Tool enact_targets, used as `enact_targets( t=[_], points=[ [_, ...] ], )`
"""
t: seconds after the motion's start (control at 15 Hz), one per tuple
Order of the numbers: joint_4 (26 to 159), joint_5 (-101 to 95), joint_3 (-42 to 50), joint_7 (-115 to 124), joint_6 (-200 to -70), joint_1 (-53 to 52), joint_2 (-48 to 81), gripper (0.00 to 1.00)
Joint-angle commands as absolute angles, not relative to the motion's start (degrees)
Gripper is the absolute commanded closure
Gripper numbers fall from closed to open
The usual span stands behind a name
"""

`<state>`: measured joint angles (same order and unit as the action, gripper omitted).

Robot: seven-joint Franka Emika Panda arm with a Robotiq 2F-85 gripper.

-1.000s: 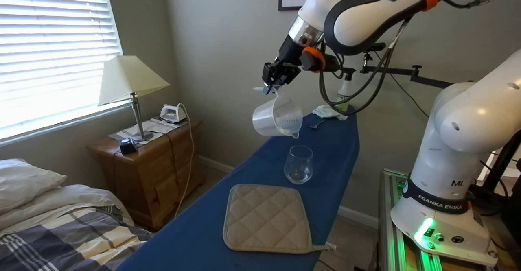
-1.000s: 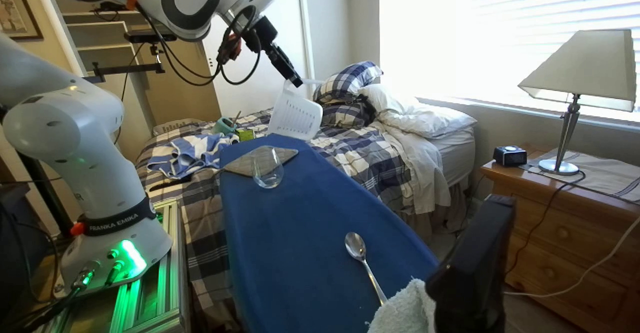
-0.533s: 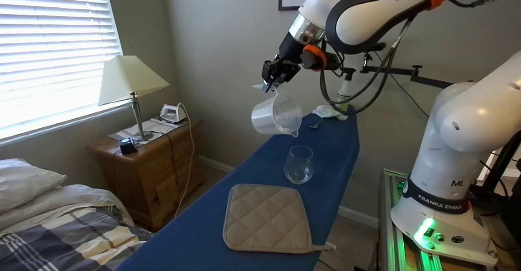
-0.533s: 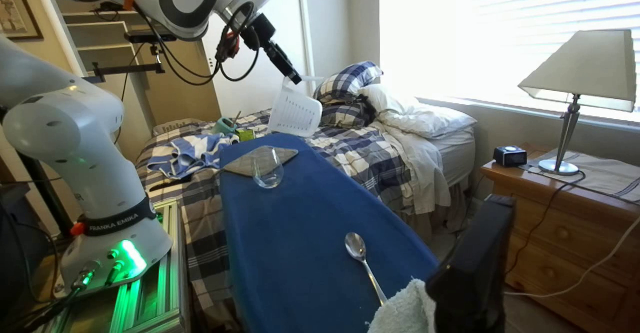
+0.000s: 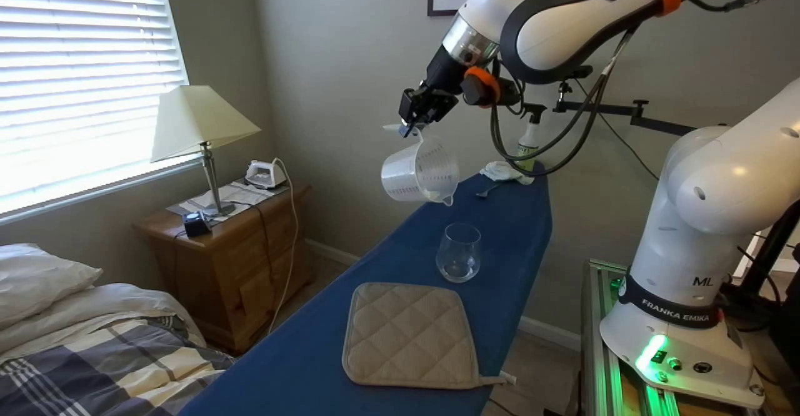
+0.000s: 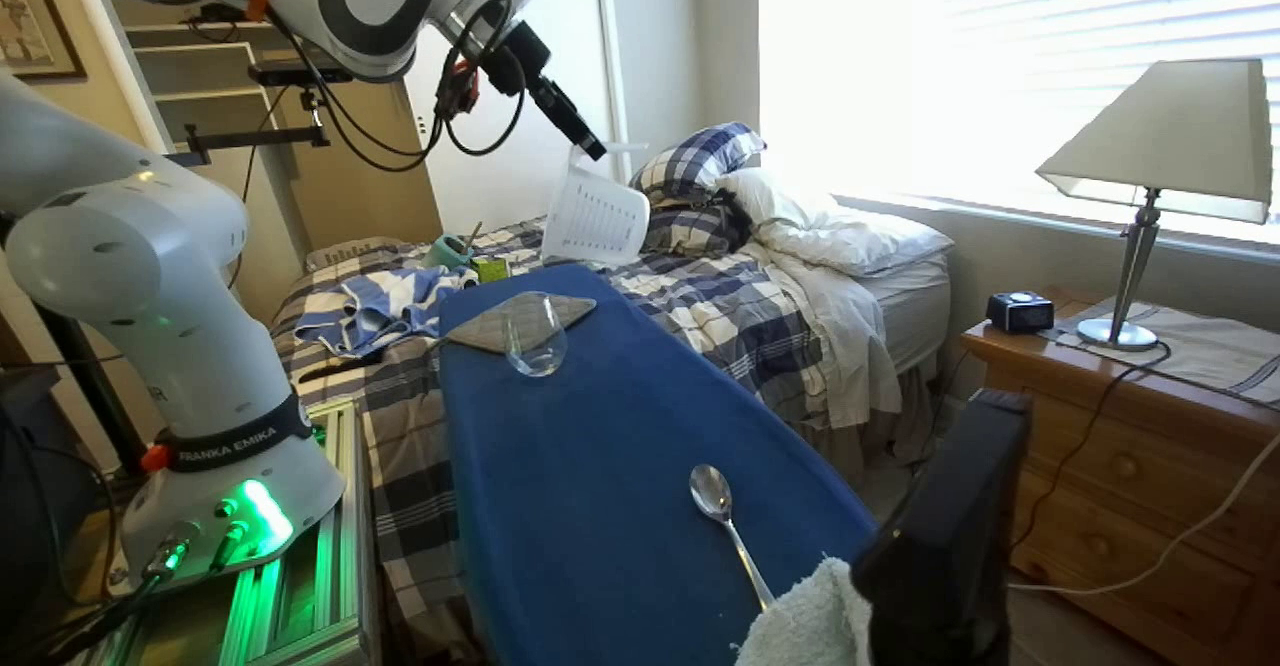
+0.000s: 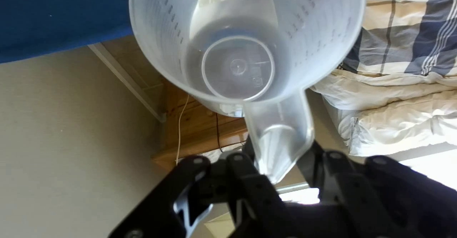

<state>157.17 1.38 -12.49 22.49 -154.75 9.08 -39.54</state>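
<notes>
My gripper (image 5: pixel 410 127) is shut on the handle of a translucent plastic measuring cup (image 5: pixel 403 175). In both exterior views the cup hangs tipped well over on its side above the blue ironing board (image 5: pixel 387 260). Its spout points down toward a clear stemless glass (image 5: pixel 459 257), which stands upright below and apart from it. In the wrist view the cup (image 7: pixel 238 66) shows its inner base and marked walls, with the handle running down between the dark fingers. Whether liquid is in the cup I cannot tell. The glass holds a little something clear or reflective at its bottom.
A beige quilted pot holder (image 5: pixel 409 335) lies near the glass. Farther along the board are a spoon (image 6: pixel 712 494), a pale cloth (image 6: pixel 810 621) and a spray bottle (image 5: pixel 528 144). A nightstand (image 5: pixel 231 247) with a lamp and iron, and a bed (image 6: pixel 700 316), flank the board.
The gripper and cup have risen slightly and shifted a little away from the robot base, the cup still tipped. Glass, pot holder and spoon are where they were.
</notes>
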Motion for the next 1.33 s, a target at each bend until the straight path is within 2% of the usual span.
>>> enact_targets(
  t=[0.0,1.27],
  points=[
    [157.06,0.07,-12.61,21.74,-156.31,8.95,-40.75,0.93],
    [157.02,-1.34,-16.15,22.50,-155.24,10.79,-43.30,0.93]
  ],
)
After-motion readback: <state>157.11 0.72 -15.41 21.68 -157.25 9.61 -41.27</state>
